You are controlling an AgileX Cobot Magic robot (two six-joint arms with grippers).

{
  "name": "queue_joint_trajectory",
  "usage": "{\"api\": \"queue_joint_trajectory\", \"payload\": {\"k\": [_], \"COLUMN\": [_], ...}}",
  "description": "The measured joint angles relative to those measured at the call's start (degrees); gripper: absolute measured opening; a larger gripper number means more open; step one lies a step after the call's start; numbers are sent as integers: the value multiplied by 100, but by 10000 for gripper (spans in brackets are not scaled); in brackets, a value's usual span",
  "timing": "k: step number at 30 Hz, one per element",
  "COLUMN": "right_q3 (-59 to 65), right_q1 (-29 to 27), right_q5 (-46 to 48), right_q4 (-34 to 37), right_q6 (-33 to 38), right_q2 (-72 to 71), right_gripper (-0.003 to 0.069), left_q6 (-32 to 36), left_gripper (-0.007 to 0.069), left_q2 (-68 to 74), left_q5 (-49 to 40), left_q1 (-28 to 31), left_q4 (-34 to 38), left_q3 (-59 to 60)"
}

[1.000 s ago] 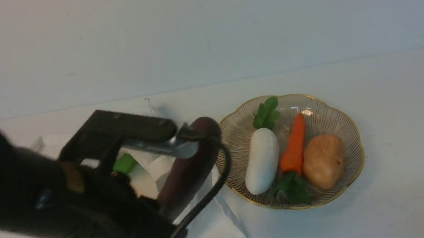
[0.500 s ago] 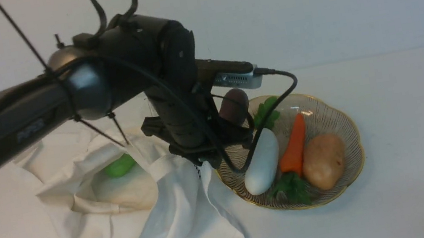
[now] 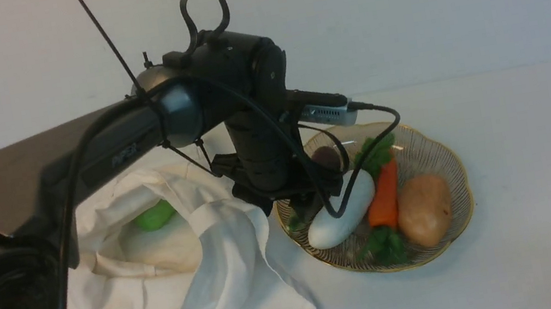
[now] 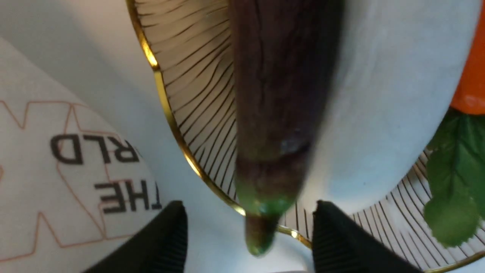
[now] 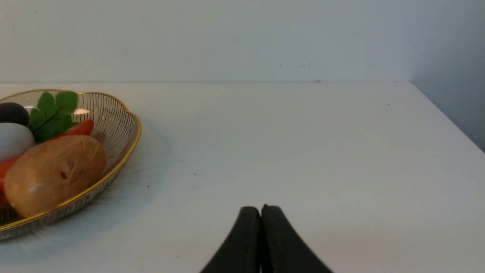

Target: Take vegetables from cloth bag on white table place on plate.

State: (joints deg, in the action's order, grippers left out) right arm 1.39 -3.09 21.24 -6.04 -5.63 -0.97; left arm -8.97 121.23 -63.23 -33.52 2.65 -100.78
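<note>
Your left gripper [image 4: 249, 207] is spread wide, and the two black fingertips [image 4: 172, 227] clear the eggplant [image 4: 276, 94] on both sides, so nothing is pinched. The eggplant sits between them, blurred in the left wrist view, with its green cap end over the gold rim of the plate [image 4: 166, 102] and its purple body running inward against the white radish [image 4: 379, 94]. In the front view the dark far tip and the green cap of the eggplant show, behind the wrist, on the plate's bag side. Also in the plate, going from the bag side outward, are the white radish, a carrot [image 3: 384, 195] with green leaves, then a potato [image 3: 424, 210]. The cloth bag [image 3: 229, 283] lies crumpled just beside the plate on the robot's left, its mouth open toward the camera, with dark print on the fabric. Inside the bag you can see the bright green vegetable [image 3: 154, 217], near the back of the opening. Your right gripper [image 5: 260, 212] has its fingers pressed together with nothing between them, low over the bare white table [image 5: 303, 151], well apart from the plate.
</note>
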Motion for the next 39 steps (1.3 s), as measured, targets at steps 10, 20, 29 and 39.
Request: {"api": "queue_joint_trajectory", "payload": {"k": [10, 20, 29, 39], "right_q3": [0, 0, 0, 0], "right_q1": [0, 0, 0, 0], "right_q5": [0, 0, 0, 0], "right_q4": [0, 0, 0, -12], "right_q6": [0, 0, 0, 0], "right_q2": [0, 0, 0, 0], "right_gripper": [-10, -10, -10, -10], "left_q6": [196, 504, 391, 391], "left_gripper": [237, -5, -5, -5], "left_q2": [-768, -3021, -5930, -8125], "left_q5": [-646, -713, 1112, 2606], "left_q1": [-17, -30, -30, -30], "left_q4": [-136, -155, -265, 25], "left_q3": [-683, -275, 3063, 5754]}}
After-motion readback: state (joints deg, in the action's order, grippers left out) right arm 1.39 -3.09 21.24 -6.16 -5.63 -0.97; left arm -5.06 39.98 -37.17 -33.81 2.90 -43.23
